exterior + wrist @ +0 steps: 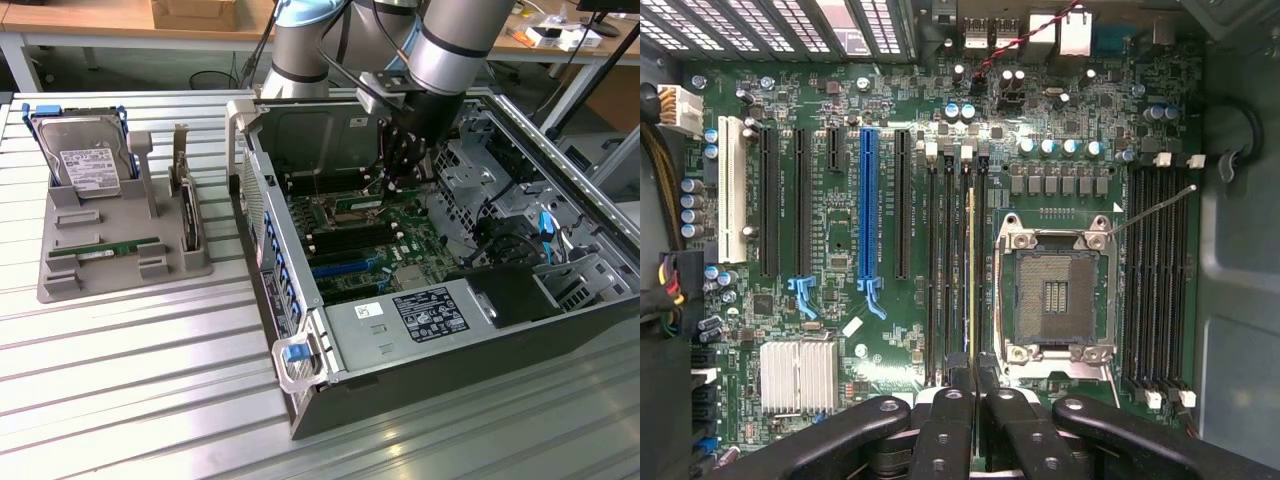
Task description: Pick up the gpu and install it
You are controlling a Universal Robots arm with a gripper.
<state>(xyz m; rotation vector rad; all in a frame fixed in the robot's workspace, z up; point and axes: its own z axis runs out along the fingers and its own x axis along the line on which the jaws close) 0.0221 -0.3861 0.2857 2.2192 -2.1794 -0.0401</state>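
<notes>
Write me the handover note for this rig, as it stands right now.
Gripper: shut on a thin stick, held edge-on.
Where: inside the open computer case, over the long black slots beside the processor socket.
Done: stick picked up and brought to the board.
Left: not shown to be seated in a slot.
Also: another green stick lies in the grey tray.

The memory stick [971,290] stands on edge, seen as a thin yellow-green sliver pinched between the fingers of my hand [971,400]. It runs lengthwise along one of the long black slots just beside the square silver processor socket [1055,295], lined up with that slot on the green motherboard [890,330] inside the open case
</notes>
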